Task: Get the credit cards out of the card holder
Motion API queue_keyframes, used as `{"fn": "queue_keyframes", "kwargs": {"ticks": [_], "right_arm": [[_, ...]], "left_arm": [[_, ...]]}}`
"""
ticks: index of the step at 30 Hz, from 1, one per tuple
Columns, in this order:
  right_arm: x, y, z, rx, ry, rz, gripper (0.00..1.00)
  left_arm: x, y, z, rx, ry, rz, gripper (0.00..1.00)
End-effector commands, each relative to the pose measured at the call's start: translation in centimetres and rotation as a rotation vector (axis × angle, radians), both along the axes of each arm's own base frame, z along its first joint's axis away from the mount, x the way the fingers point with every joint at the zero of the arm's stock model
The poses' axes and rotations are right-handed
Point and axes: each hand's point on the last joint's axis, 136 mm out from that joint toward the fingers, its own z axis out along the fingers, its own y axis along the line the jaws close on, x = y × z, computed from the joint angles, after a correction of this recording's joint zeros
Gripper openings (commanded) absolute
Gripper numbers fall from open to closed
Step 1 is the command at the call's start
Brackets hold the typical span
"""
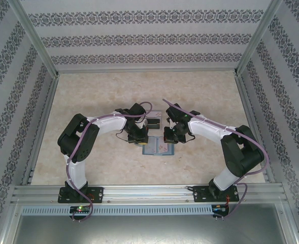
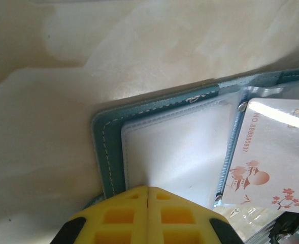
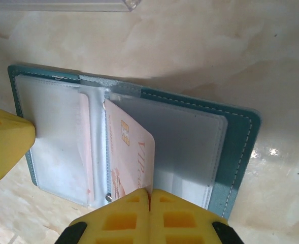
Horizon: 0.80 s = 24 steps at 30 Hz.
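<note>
The teal card holder [image 1: 158, 148] lies open on the table between both arms, its clear sleeves facing up [image 3: 238, 137]. My right gripper [image 3: 150, 192] is shut on the lower corner of a pale pink credit card [image 3: 131, 152] with a gold chip, which stands tilted up out of the middle sleeve. The same card shows in the left wrist view [image 2: 271, 162]. My left gripper [image 2: 148, 189] is shut, its tips pressed onto the holder's [image 2: 108, 147] outer clear page. Its yellow finger [image 3: 4, 142] rests at the holder's edge. Another pale card [image 3: 83, 142] sits inside a sleeve.
A clear plastic box [image 1: 154, 123] stands just behind the card holder, its edge at the top of the right wrist view [image 3: 63, 5]. Bare marbled tabletop [image 1: 98, 91] lies around, bounded by patterned walls and the metal rail [image 1: 149, 190] in front.
</note>
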Motion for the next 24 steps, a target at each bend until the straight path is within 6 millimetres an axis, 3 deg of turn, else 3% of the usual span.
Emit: {"fn": "queue_keyframes", "kwargs": {"ticks": [1,12,19,24], "right_arm": [[-0.2,0.3,0.7,-0.009,-0.008,0.008,0.04],[-0.6,2.9,1.3,0.082,0.007,0.003,0.20],[-1.1,3.3,1.0,0.105,0.023,-0.001,0.19],[-1.1,2.7,1.1,0.067,0.011,0.003,0.11]], "left_arm": [[-2.0,1.9,-1.8,0.107,0.061,-0.026,0.00],[-2.0,1.8,-1.8,0.103,0.060,-0.024,0.00],[-1.9,1.8,-1.8,0.102,0.062,-0.023,0.00],[-2.2,2.0,-1.8,0.108,0.065,-0.022,0.00]]}}
